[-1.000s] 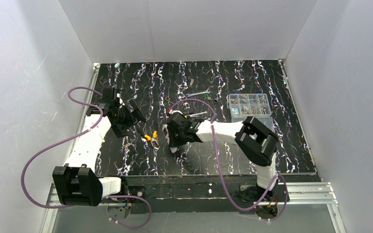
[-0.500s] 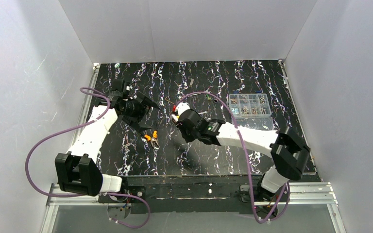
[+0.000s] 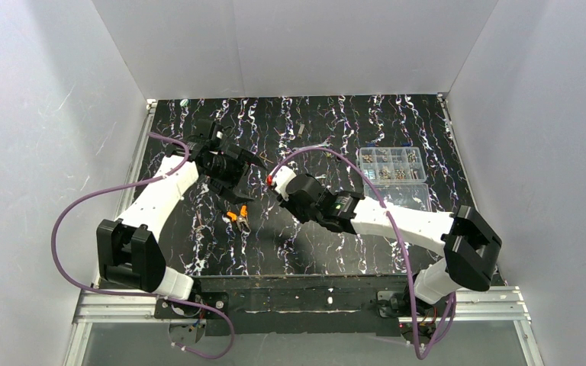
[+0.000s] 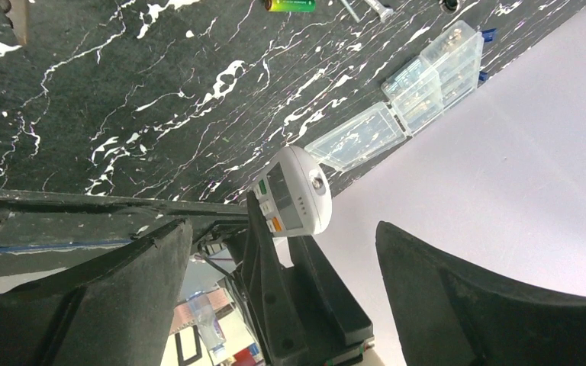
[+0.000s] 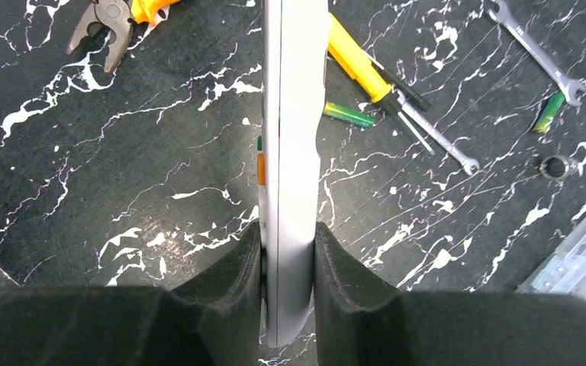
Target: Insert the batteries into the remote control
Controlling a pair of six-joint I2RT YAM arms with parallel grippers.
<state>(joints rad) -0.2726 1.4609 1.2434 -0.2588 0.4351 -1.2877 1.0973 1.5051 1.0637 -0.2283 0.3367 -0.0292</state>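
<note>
The remote control [image 5: 296,114] was being presented for loading: the right hand [image 5: 288,255] clamped its end, holding it edge-on above the worktop [image 5: 84,175], while the left hand [image 4: 281,232] hovered opposite, released. The batteries [image 5: 349,114] lay loose on the worktop; the next move likely required the left hand to close on the remote control.

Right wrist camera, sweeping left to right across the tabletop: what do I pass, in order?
pliers → remote control → green battery → small spanner → second green battery
</note>
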